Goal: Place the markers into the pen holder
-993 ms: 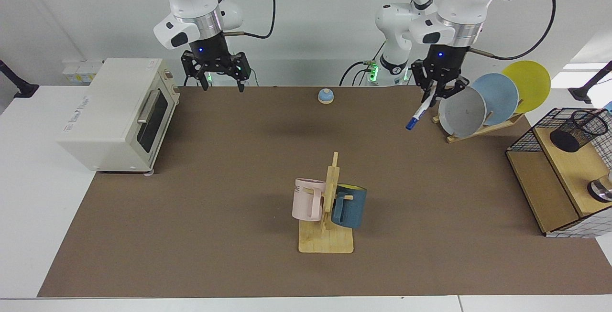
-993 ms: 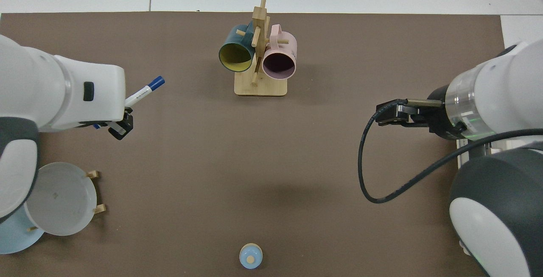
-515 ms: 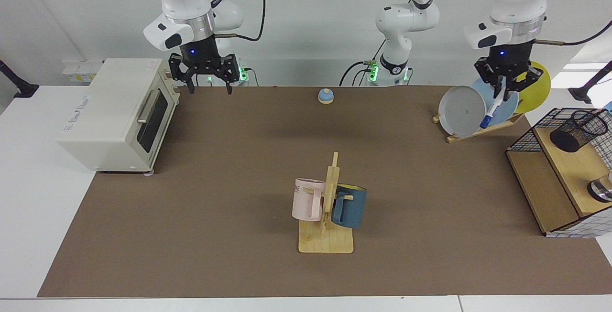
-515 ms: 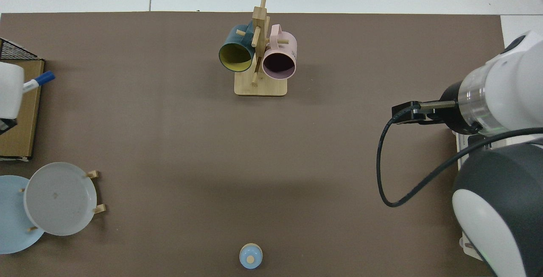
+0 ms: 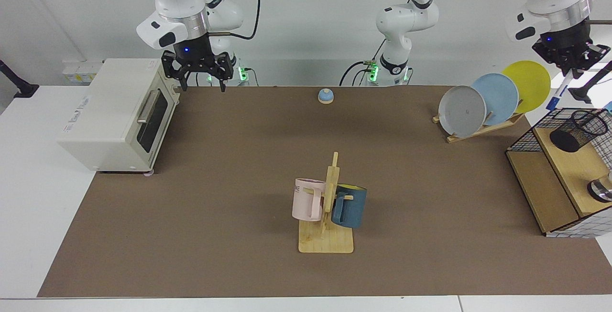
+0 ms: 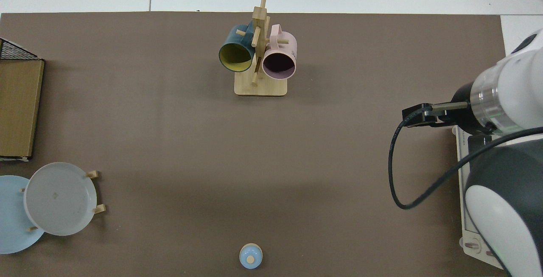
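**Carrying the marker toward the mesh cup**

The marker (image 5: 558, 93) is hanging from the left gripper (image 5: 572, 65), high at the far corner of the table, slanting down with its dark blue cap lowest. That cap is sitting just above and behind the back rim of the wire basket frame (image 5: 526, 137); only part of the white barrel is showing past the yellow plate (image 5: 526, 85). The left gripper's fingers are clamping the upper end of the barrel. The top view is not showing this gripper or the marker at all.

The pen holder (image 5: 578, 130) is standing upright on the wooden shelf (image 5: 571, 168) inside the frame, its mouth facing straight up, nearer the camera than the marker and below it.

To do this step well, I judge the arm should be bringing the cap over the centre of the mouth first, matching the marker to the upright cup, then lowering until the cap is well inside before letting go. A release too high risks the marker bouncing off the rim or tipping the light cup. The frame's top wire is also worth clearing on the way in.

The right gripper (image 5: 198, 70) is waiting with fingers spread, hovering beside the toaster oven (image 5: 114, 111), well apart from the work.
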Tool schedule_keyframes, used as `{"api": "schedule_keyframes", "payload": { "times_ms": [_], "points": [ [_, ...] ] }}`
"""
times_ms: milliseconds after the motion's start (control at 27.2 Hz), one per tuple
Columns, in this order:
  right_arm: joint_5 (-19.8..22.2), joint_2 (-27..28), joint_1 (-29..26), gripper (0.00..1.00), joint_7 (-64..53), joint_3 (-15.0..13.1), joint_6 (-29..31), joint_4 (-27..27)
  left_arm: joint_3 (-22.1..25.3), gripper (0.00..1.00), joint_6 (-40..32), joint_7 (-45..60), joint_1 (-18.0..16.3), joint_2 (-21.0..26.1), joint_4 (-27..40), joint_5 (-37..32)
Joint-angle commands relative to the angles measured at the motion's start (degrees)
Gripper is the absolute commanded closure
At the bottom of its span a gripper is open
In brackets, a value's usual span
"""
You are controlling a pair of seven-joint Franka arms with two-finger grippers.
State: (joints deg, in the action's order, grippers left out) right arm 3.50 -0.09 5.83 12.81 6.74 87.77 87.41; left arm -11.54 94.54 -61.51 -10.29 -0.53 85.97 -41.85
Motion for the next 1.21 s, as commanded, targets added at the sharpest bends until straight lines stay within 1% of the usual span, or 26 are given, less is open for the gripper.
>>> {"api": "schedule_keyframes", "payload": {
  "times_ms": [0, 147, 257, 368, 552, 736, 846, 1030, 1177],
  "points": [
    [-0.6, 2.55, -1.08, 0.0, -1.39, 0.38, -4.35, -4.96, -0.59, 1.0, 3.28, -7.82, -4.11, 0.8, -1.15, -3.68],
    [-3.15, 2.81, -1.17, 0.0, 1.24, 0.2, -5.15, -5.76, -0.76, 1.0, 4.25, -10.65, -6.75, 0.89, -0.89, -4.38],
    [-3.94, 2.9, -1.17, 0.0, 4.14, 0.29, -5.15, -5.85, -0.76, 1.0, 5.13, -11.44, -7.37, 1.06, -0.63, -6.31],
    [-4.55, 3.07, -1.17, 0.0, 4.59, 0.38, -5.24, -6.29, -0.76, 1.0, 6.36, -13.45, -7.98, 1.68, -0.63, -8.34],
    [-5.26, 3.95, -1.17, 0.0, 4.76, 0.38, -6.12, -7.87, -0.67, 1.0, 10.04, -17.85, -11.14, 2.64, -0.45, -9.04],
    [-6.31, 3.52, -1.0, 0.0, 4.94, 0.29, -5.24, -7.08, -0.76, 1.0, 12.24, -19.62, -13.61, 4.58, -0.28, -10.89],
    [-6.14, 2.9, -0.82, 0.0, 4.94, 0.2, -5.06, -6.03, -0.76, 1.0, 14.44, -19.97, -15.28, 4.84, 1.21, -10.8],
    [-5.79, 2.28, -0.82, 0.0, 4.24, 0.29, -3.92, -5.32, -0.76, 1.0, 19.63, -21.1, -19.32, 4.84, 4.47, -9.92],
    [-4.91, 2.28, -0.73, 0.0, 4.5, 0.2, -3.74, -5.23, -0.76, 1.0, 19.72, -21.9, -19.5, 4.93, 5.79, -9.92]
  ]
}}
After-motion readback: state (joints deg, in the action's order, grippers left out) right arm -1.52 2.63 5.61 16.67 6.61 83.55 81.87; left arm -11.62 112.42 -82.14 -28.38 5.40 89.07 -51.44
